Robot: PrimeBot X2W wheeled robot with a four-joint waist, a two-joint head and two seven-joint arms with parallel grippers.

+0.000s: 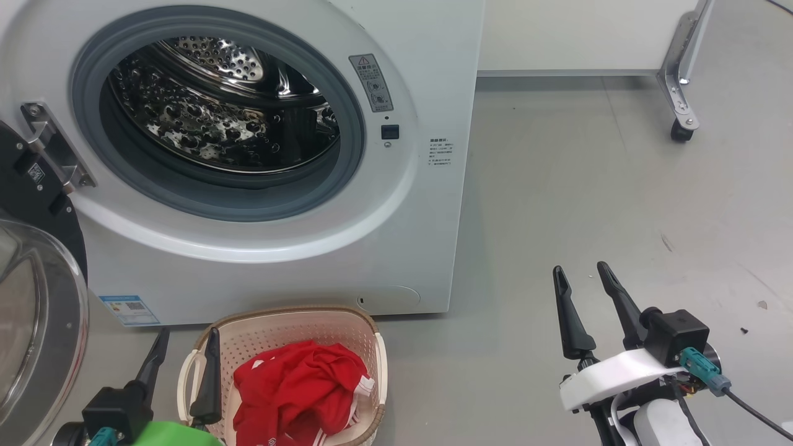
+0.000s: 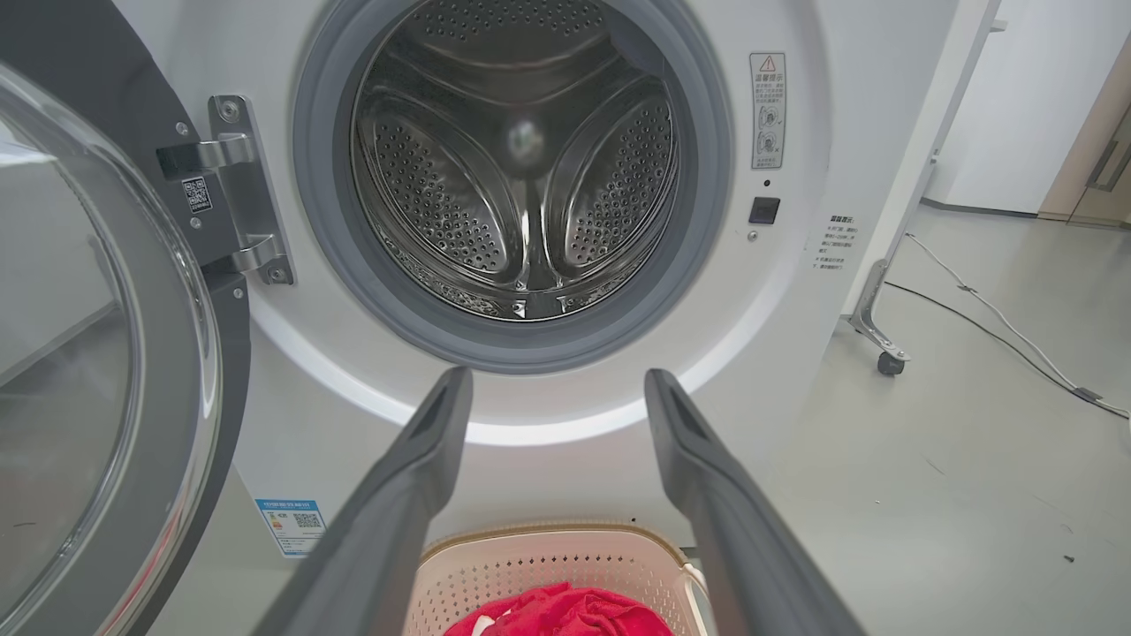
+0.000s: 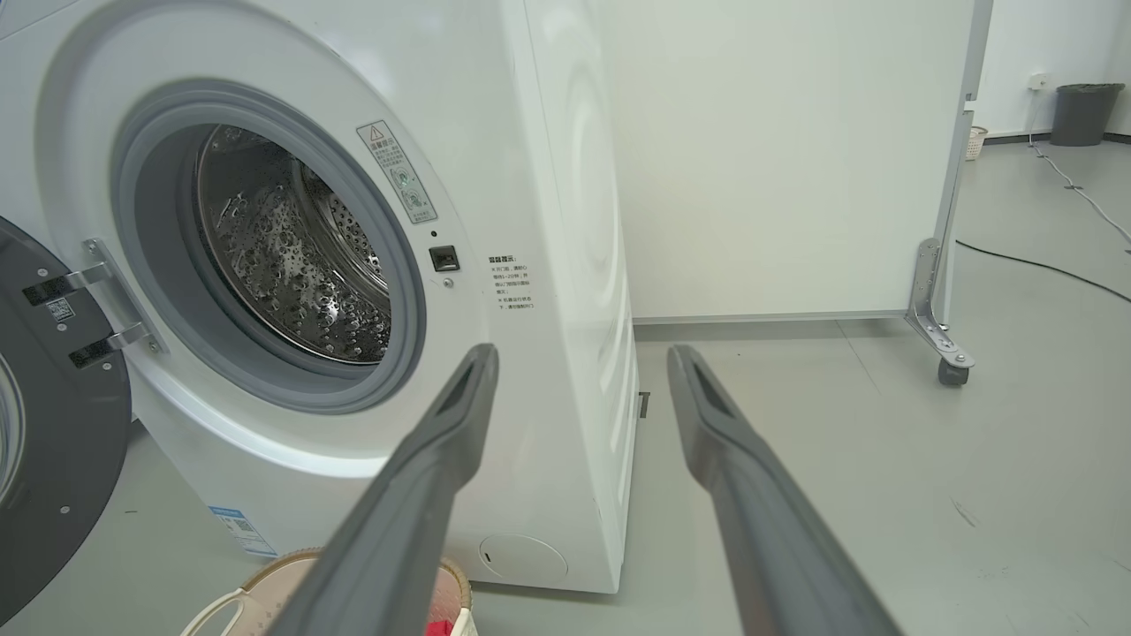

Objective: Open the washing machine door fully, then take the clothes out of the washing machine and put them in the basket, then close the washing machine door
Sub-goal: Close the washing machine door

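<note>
Head view: left gripper (image 1: 188,334) jaws spread, empty, over the basket's (image 1: 291,311) left rim. The clothes (image 1: 297,384) lie in the basket. Left wrist view: washing machine door (image 2: 106,353) hangs open. Right wrist view: right gripper (image 3: 583,353) jaws spread, touching nothing.

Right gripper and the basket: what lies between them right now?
Bare grey floor separates the open right gripper from the basket holding the clothes, as the head view shows.
</note>
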